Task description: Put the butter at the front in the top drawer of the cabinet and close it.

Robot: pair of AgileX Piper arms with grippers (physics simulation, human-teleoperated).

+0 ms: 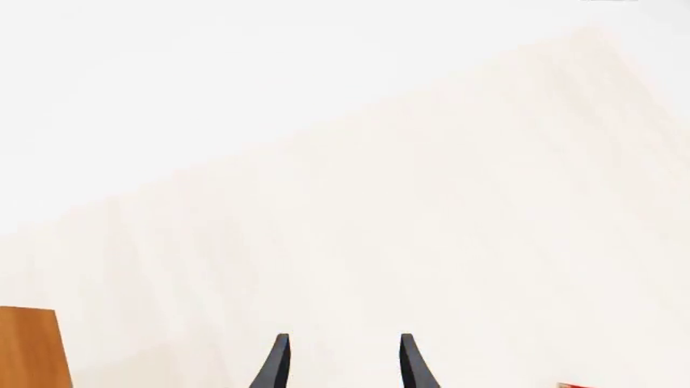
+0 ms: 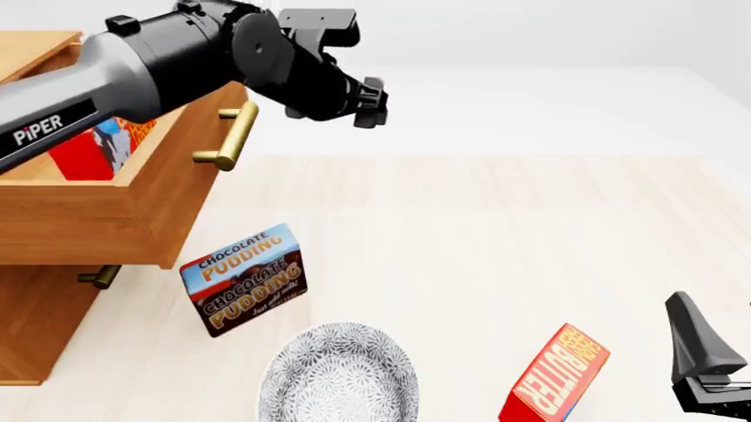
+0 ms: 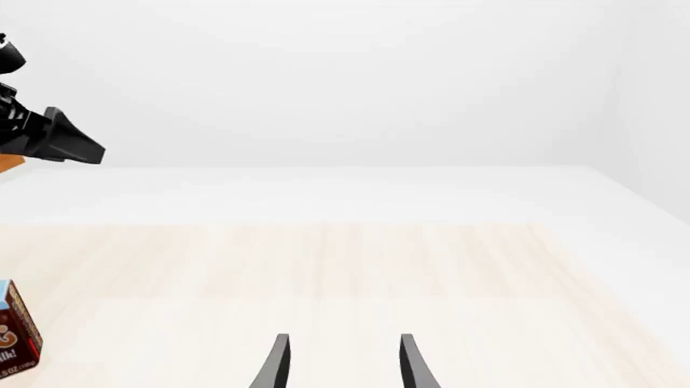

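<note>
Cabinet (image 2: pixel 47 290) sits at the table's left edge in front view. Top drawer (image 2: pixel 129 207) is pulled out, brass handle (image 2: pixel 231 136) facing the table centre. A butter carton (image 2: pixel 100 148) stands upright inside the drawer, red face w/ blue side panel, partly hidden by the left arm (image 2: pixel 105 83).

Left gripper (image 2: pixel 369 101) hangs in the air above and right of the drawer handle, apart from everything. Left wrist view: fingers (image 1: pixel 277 364) spread w/ bare table (image 1: pixel 431 242) between them, jaws released, nothing held. A cabinet corner (image 1: pixel 32 347) shows at the frame edge.

Right gripper (image 2: pixel 704 360) is low at the table's near right corner. Right wrist view: fingers (image 3: pixel 410 364) apart over bare table, jaws released, nothing held.

Second butter carton (image 2: pixel 554 376) stands tilted on the table at the near edge, just left of the right gripper, not touching it. Pudding box (image 2: pixel 244 280) stands tilted on the table below the drawer front. Patterned bowl (image 2: pixel 338 374) lies near the front edge, between pudding box and second carton.
</note>
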